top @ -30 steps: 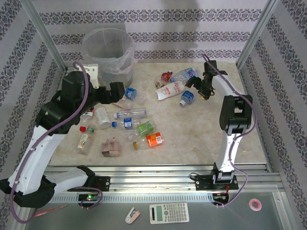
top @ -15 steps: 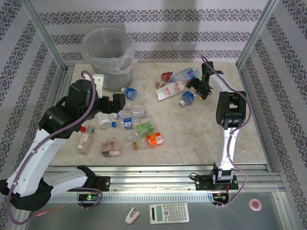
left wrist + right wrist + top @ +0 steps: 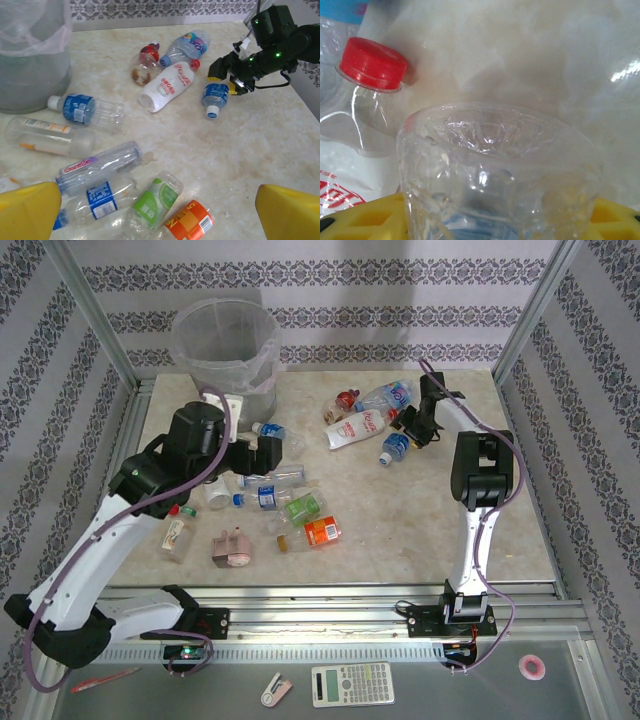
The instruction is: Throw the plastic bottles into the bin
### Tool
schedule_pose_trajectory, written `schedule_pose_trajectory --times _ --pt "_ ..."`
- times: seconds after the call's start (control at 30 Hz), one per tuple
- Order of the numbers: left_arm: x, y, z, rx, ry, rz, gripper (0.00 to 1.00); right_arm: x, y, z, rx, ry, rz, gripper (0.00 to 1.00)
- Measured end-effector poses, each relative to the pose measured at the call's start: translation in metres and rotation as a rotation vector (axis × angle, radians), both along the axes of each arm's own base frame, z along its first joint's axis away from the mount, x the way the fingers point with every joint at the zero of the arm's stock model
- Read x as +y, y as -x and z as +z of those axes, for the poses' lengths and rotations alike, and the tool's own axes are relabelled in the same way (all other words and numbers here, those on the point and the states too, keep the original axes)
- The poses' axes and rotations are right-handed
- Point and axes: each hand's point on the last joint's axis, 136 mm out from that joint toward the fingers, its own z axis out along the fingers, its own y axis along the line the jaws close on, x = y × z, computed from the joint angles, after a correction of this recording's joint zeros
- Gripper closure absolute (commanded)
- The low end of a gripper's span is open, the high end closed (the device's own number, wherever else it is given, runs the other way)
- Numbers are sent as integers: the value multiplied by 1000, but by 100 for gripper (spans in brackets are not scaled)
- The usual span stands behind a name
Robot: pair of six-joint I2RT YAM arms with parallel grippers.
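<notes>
Toward 2 o'clock on the counter (image 3: 420,530), I read the right end effector (image 3: 408,432) clamped on a blue-label bottle (image 3: 393,445); left end effector (image 3: 262,451) wide at 10 o'clock.

Bin (image 3: 225,345) upper left of frame, at back of bench (image 3: 420,530). Main btl group (image 3: 272,476) ctr-left, below bin; lumpy object (image 3: 232,548) just below it. 2nd btl group (image 3: 360,427) upper ctr-right. Lone btl (image 3: 216,96) to its right, between jaws of right gripper (image 3: 224,83). Calculator (image 3: 352,684) bottom ctr, off bench.
</notes>
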Motion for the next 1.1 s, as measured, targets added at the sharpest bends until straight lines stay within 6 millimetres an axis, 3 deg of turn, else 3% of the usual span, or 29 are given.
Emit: schedule_pose_trajectory --times 0.2,0.47,0.57,0.8,1.1 --pt "-39 -11 -20 34 -13 -80 0 1 17 0 4 -7 3 51" --pt "-74 -23 -32 39 33 -147 0 3 48 9 25 -15 7 52" --pt "-88 -25 -38 49 47 -174 0 6 56 29 -5 -33 14 53" --pt "-114 -26 -54 88 84 -225 0 18 74 99 -153 -67 47 53" --pt "-136 -17 -63 149 167 -312 0 56 124 159 -277 -87 100 54"
